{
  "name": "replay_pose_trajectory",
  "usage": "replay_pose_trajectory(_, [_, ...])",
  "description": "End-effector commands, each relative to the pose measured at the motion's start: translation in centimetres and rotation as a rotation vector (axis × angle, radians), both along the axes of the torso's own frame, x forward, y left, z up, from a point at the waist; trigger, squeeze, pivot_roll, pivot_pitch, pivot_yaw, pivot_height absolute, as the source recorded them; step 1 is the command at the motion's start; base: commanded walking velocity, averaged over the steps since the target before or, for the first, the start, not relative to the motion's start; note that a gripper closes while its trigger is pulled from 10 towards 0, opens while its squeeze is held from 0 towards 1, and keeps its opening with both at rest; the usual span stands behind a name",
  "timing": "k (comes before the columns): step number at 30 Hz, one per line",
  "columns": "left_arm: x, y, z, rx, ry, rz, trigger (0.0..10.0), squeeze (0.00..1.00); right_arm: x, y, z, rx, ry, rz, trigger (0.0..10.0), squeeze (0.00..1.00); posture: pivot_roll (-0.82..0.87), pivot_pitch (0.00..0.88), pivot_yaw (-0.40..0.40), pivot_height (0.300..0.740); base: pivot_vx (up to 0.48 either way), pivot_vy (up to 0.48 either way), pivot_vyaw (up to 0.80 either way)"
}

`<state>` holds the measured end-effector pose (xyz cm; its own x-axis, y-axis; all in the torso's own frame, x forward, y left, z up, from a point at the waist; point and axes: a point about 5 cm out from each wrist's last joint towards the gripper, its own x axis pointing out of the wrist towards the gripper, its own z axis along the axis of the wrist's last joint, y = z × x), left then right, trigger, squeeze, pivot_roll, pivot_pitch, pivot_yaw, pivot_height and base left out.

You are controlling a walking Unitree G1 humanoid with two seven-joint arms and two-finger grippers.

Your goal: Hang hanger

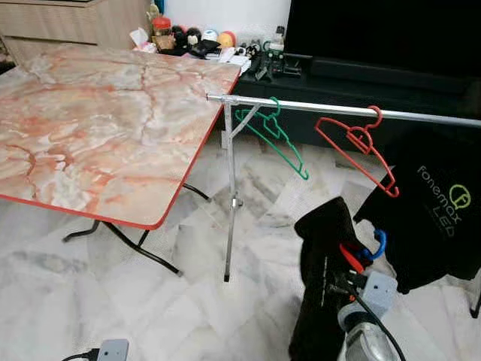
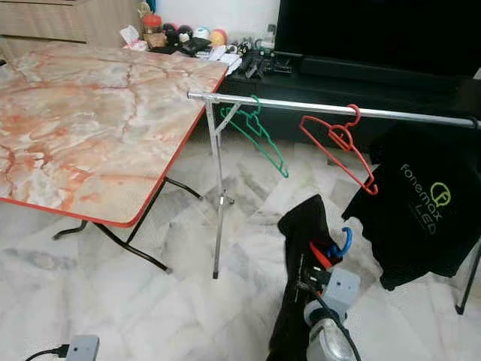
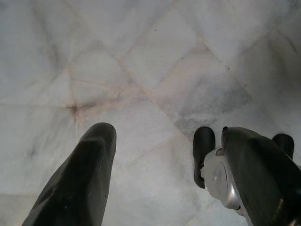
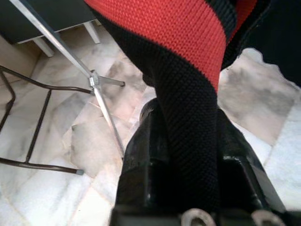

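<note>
The right claw is low in front of the robot, closed on a black-and-red knit garment draped on a blue hanger, whose hook pokes out just beside it; the hanging is not yet done. The clothes rail, with green hanger and red hanger, stands above and beyond. The left claw idles open over the marble floor.

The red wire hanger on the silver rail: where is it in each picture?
Left eye view: red wire hanger, upper right, hooked on the silver metal rail.
Right eye view: upper right.
Left wrist view: not there.
Right wrist view: not there.
Shared landmark: green wire hanger beside it.
</note>
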<state>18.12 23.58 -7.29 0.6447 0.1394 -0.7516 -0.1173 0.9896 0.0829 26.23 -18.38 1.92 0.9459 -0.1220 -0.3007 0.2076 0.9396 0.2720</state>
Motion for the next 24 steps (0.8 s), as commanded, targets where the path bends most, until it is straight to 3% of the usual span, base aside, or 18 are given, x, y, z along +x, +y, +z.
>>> replay_pose_trajectory(1, [-0.55, -0.21, -0.35, -0.006, 0.024, -0.002, 10.0, 0.00, 0.26, -0.76, 0.60, -0.013, -0.039, -0.027, 10.0, 0.00, 0.08, 0.113, -0.029, 0.740, 0.000, 0.000, 0.00])
replay_pose_trajectory(14, [-0.57, 0.09, -0.27, 0.003, 0.023, -0.008, 10.0, 0.00, 0.29, -1.18, 0.54, 0.003, -0.040, -0.064, 10.0, 0.00, 0.09, 0.128, -0.023, 0.740, 0.000, 0.000, 0.00])
replay_pose_trajectory(24, [-0.09, -0.12, -0.07, 0.003, 0.002, -0.006, 10.0, 0.00, 0.26, -1.43, 0.44, 0.001, -0.035, -0.074, 10.0, 0.00, 0.09, 0.132, -0.024, 0.740, 0.000, 0.000, -0.79])
